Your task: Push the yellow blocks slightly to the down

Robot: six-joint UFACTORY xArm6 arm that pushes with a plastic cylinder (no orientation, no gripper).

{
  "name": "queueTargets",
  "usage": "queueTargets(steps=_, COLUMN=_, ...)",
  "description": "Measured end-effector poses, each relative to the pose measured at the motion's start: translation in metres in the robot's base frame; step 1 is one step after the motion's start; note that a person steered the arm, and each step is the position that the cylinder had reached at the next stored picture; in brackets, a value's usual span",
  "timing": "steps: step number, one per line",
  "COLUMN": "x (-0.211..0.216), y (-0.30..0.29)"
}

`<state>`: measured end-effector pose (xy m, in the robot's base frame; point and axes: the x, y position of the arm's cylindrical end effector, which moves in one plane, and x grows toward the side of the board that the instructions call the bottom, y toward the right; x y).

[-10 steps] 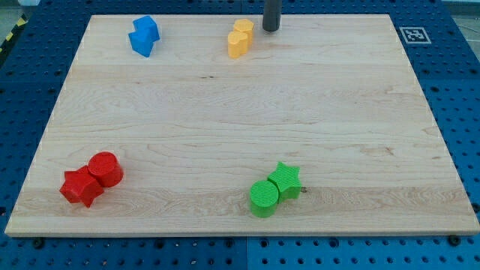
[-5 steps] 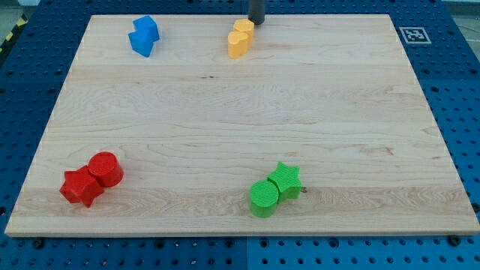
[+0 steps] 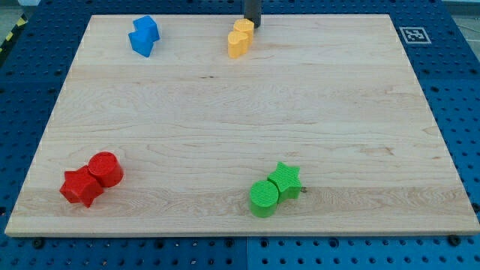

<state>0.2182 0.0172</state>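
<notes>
Two yellow blocks (image 3: pixel 239 39) sit touching each other near the board's top edge, a little left of centre. The upper one is a hexagon; the lower one is heart-shaped. My tip (image 3: pixel 251 22) is at the view's top, right against the upper right side of the upper yellow block. The rod runs up out of the view.
Two blue blocks (image 3: pixel 143 35) lie at the top left. A red star and a red cylinder (image 3: pixel 91 178) lie at the bottom left. A green cylinder and a green star (image 3: pixel 274 189) lie at the bottom centre. The wooden board (image 3: pixel 240 120) rests on blue pegboard, with a marker tag (image 3: pixel 413 34) at its top right corner.
My tip has moved left along the board's top edge, from right of the yellow blocks to just above them. The blocks have not visibly moved.
</notes>
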Motion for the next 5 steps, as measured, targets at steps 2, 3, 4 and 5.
queueTargets(steps=2, x=-0.004, y=-0.023)
queueTargets(steps=3, x=-0.004, y=-0.025)
queueTargets(steps=4, x=-0.001, y=-0.025)
queueTargets(steps=5, x=0.013, y=-0.025)
